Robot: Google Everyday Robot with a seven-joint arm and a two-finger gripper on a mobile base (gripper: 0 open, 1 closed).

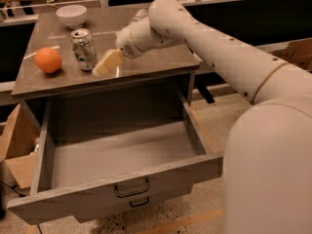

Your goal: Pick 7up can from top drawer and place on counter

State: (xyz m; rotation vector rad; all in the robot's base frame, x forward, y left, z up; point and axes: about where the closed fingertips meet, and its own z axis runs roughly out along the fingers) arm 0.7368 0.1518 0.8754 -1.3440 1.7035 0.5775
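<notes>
The 7up can (84, 48), silvery with a green label, stands upright on the grey counter (146, 57), left of centre. My gripper (101, 70) is just right of the can, apart from it, low over the counter's front edge, open and holding nothing. Its pale fingers (108, 62) point down and left toward the can. The top drawer (122, 178) is pulled fully out below the counter, its dark handle (131, 188) on the front panel. Nothing shows inside it.
An orange (48, 60) lies left of the can. A white bowl (71, 16) stands at the counter's back. A smaller drawer front (139, 202) sits under the open drawer. Cardboard boxes stand at the left (14, 145) and far right (298, 52). My arm (219, 52) spans the right side.
</notes>
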